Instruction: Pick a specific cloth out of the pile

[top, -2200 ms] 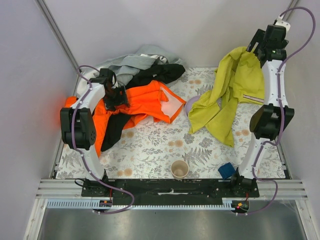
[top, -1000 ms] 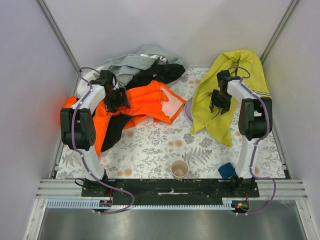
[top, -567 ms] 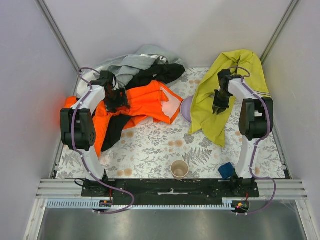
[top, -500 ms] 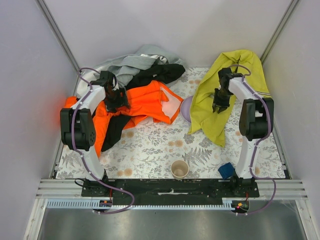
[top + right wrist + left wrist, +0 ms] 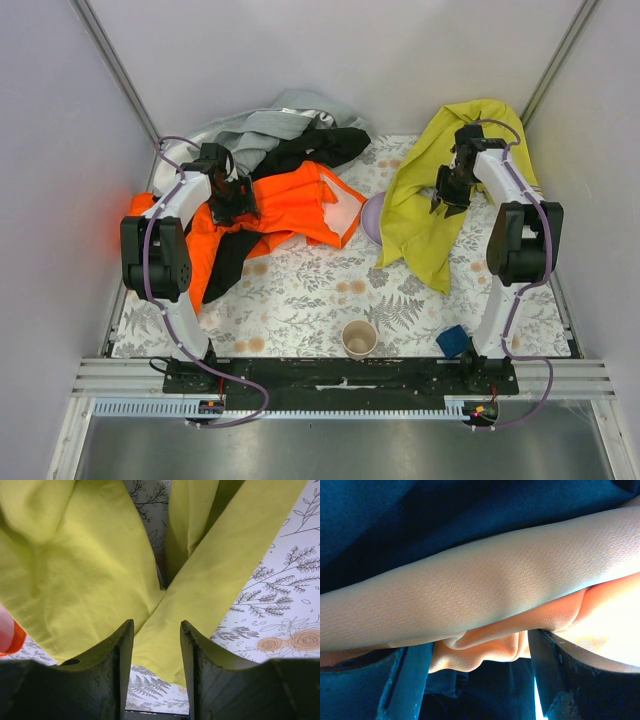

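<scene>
The yellow-green cloth [image 5: 418, 228] lies spread on the right back of the table, apart from the pile [image 5: 285, 165] of orange, black and grey garments at the left back. My right gripper [image 5: 449, 192] hovers just above the cloth, open and empty. In the right wrist view the cloth [image 5: 85, 565] lies below the parted fingers of that gripper [image 5: 155, 625]. My left gripper [image 5: 234, 197] rests in the orange garment [image 5: 295, 205]. In the left wrist view its fingers stand wide apart with a fold of orange fabric [image 5: 485, 605] between them at the gripper [image 5: 480, 642].
A purple plate [image 5: 371, 214] peeks out from under the cloth's left edge. A paper cup [image 5: 359, 339] stands near the front middle and a small blue object [image 5: 452, 341] by the right arm's base. Walls close in on three sides.
The right gripper was open high at the back right and came down over the cloth. It has since shifted slightly right and back. The left arm has not moved.
</scene>
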You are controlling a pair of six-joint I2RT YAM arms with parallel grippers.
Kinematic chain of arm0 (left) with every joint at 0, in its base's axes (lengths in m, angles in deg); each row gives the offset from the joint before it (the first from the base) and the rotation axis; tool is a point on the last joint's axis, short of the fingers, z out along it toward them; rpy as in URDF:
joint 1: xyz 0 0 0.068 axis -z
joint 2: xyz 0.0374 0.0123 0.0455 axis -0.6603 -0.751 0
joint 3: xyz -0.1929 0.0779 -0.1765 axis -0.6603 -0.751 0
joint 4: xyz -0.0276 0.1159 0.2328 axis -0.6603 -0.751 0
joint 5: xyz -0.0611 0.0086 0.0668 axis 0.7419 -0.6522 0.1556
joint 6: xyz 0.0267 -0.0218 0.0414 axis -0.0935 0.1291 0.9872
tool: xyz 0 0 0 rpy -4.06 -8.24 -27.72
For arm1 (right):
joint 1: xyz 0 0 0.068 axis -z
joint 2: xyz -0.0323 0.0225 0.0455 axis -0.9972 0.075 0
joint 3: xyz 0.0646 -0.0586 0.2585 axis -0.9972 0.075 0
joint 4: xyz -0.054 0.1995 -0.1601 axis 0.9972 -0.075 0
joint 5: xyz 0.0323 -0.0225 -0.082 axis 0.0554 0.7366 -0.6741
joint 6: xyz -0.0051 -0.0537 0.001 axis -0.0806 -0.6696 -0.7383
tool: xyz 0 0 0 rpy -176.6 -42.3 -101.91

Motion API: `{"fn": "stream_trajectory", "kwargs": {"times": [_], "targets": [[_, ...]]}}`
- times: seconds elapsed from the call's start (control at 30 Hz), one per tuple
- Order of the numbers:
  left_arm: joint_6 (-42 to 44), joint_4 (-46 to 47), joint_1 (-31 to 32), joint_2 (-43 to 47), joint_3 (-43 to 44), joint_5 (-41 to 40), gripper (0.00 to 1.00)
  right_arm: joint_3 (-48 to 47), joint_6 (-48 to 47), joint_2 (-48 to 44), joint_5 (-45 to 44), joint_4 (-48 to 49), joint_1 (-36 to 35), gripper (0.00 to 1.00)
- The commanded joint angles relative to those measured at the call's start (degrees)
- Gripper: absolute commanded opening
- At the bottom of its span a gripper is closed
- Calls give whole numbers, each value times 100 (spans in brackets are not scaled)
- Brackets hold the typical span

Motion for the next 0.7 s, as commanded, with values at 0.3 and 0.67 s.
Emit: {"fn": "stream_trajectory", "kwargs": {"times": [0.3,0.67], "targets": [[62,-341,-17,164,-146,-40,81,96,71,394,306,188,-38,45],[62,-341,-26,155,-137,-57,81,105,54,482,296,214,-38,0]]}}
